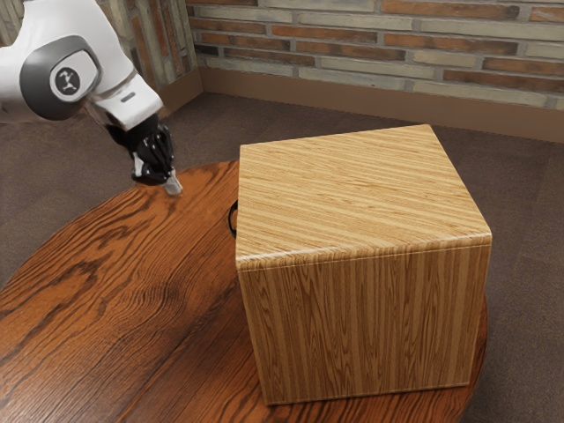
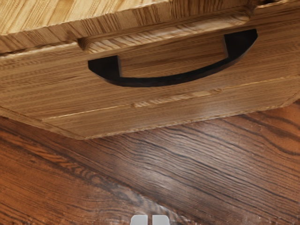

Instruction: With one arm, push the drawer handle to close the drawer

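Observation:
The gripper [image 1: 174, 186] hangs over the table at the exterior view's left, a short way from the cabinet's handle side and not touching it. Its two pale fingertips [image 2: 150, 220] stand almost together with nothing held. The wooden cabinet [image 1: 352, 194] shows only a sliver of its black handle [image 1: 233, 218] past its left edge. In the wrist view, the curved black handle [image 2: 173, 79] spans the upper drawer front [image 2: 56, 84]. That front looks about flush with the cabinet body; no drawer sides show.
The round wooden table [image 1: 115, 291] carries the cabinet near its edge at the exterior view's right. Bare tabletop [image 2: 178, 164] lies between the gripper and the cabinet's front. A brick wall [image 1: 370, 44] stands behind, beyond the dark floor.

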